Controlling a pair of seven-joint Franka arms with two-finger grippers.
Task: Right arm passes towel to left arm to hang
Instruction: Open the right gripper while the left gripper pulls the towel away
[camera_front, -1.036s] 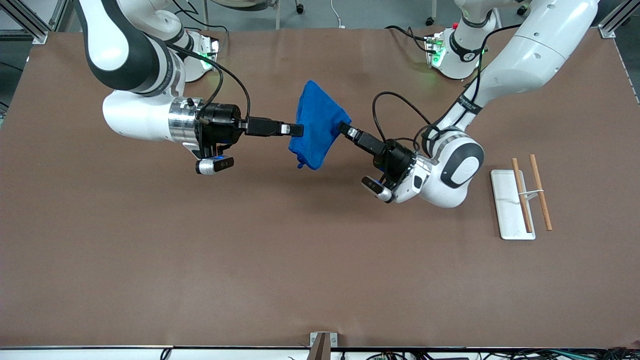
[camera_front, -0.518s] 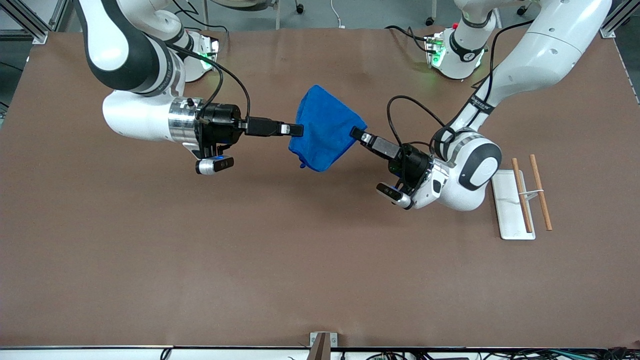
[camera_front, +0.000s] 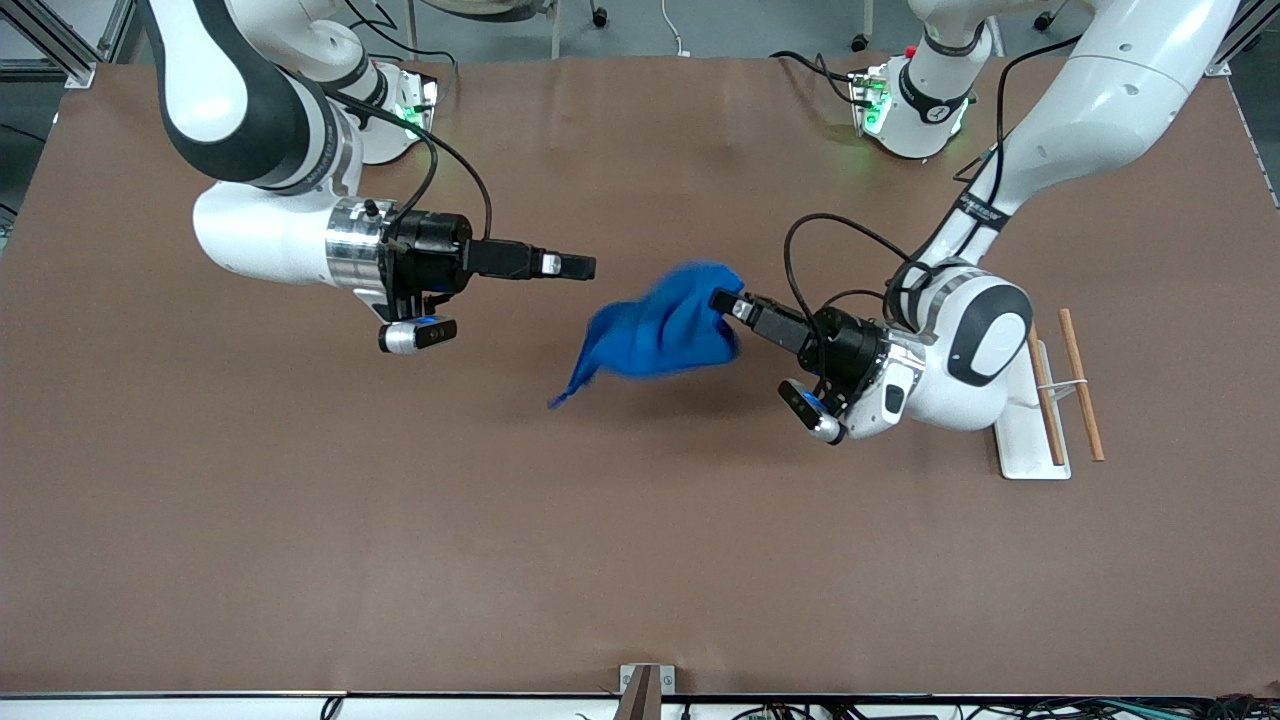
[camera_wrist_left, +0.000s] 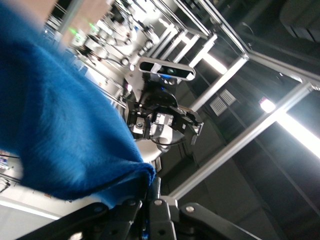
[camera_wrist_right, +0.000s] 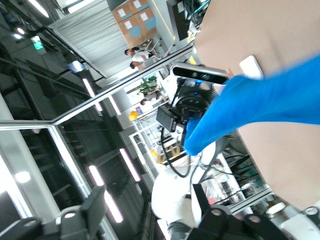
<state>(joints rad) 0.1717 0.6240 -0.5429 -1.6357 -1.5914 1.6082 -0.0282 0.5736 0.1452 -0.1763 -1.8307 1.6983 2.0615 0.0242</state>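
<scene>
The blue towel (camera_front: 655, 335) hangs in the air from my left gripper (camera_front: 722, 303), which is shut on one edge of it over the middle of the table. A corner of the cloth trails down toward the front camera. In the left wrist view the towel (camera_wrist_left: 60, 135) fills one side, and my left gripper (camera_wrist_left: 150, 192) is shut on its edge. My right gripper (camera_front: 588, 267) is open and empty, level with the towel and apart from it. In the right wrist view my right gripper (camera_wrist_right: 147, 200) has its fingers wide apart, and the towel (camera_wrist_right: 260, 100) shows large and close.
A white rack base (camera_front: 1015, 440) with two wooden rods (camera_front: 1082, 397) stands at the left arm's end of the table, just beside the left arm's wrist. Both arm bases stand along the table's edge farthest from the front camera.
My right gripper has let go of the towel and drawn back a little. My left gripper has carried the towel toward the left arm's end, and the cloth has swung down.
</scene>
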